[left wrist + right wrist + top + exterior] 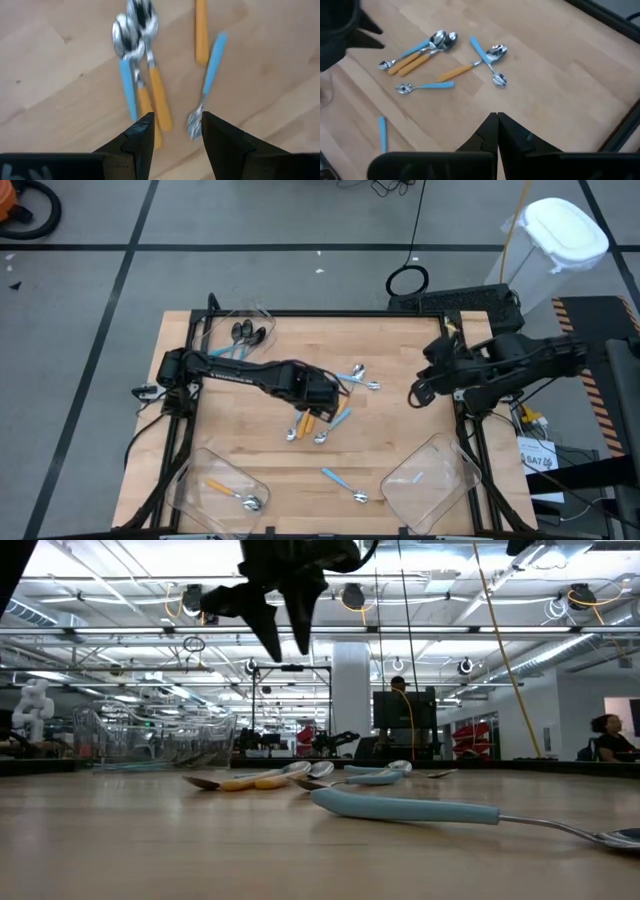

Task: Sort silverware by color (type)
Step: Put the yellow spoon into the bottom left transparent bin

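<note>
Several spoons lie flat on the wooden table [400, 350]. A cluster with orange and light-blue handles [312, 425] lies at mid-table, and a few more spoons [360, 376] lie just beyond it. My left gripper [175, 127] hangs open above the cluster, pointing steeply down and touching nothing. Below its fingers lie an orange-handled spoon [156, 92], a blue-handled spoon [127, 82] and another blue-handled spoon [212, 62]. In the low view the left gripper [285, 615] is well clear of the table. My right gripper [413, 393] waits shut and empty above the table's right side [497, 122].
A clear bin [262, 312] at the far left holds dark-bowled spoons [246, 332]. The near-left bin [190, 470] holds an orange-handled spoon [232, 494]. The near-right bin [445, 448] holds a blue-handled piece [417, 477]. A loose blue-handled spoon [343, 484] lies near the front edge.
</note>
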You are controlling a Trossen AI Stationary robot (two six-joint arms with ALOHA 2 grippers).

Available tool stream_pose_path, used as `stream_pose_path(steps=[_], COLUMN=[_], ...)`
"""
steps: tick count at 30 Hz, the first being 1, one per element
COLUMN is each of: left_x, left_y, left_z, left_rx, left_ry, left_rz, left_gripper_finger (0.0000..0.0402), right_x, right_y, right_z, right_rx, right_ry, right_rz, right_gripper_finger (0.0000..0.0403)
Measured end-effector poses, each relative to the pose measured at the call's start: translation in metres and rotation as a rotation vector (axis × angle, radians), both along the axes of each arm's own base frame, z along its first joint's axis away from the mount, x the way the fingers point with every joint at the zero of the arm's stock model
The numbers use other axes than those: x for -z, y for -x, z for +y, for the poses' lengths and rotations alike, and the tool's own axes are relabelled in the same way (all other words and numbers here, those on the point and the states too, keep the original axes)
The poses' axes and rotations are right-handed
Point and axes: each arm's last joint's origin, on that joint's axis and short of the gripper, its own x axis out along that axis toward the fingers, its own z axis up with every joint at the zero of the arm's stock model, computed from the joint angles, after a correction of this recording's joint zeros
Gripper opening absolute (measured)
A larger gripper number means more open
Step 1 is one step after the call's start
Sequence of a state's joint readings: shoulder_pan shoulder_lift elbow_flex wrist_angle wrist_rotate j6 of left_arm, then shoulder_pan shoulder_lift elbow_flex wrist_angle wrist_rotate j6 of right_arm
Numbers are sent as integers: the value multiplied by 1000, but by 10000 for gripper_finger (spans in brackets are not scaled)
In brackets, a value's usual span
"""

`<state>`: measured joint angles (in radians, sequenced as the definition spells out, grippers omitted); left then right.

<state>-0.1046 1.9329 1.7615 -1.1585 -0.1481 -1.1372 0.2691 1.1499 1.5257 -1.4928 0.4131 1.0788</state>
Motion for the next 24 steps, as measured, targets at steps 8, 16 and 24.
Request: stream_pose_path(steps=[8,16,24], left_x=[2,2,9], left_y=[4,5,0], left_z=[-23,-31,-20], left_rx=[310,345,80], left_ry=[-65,-77,-84], left_rz=[54,55,41], left_gripper_finger=[161,161,161], right_x=[10,15,15], right_y=[-17,-25,-21], right_z=[7,10,6], right_rx=[6,-68,-145], right_ry=[-52,5,142], right_rz=[66,120,192], right_gripper_finger=[0,0,0])
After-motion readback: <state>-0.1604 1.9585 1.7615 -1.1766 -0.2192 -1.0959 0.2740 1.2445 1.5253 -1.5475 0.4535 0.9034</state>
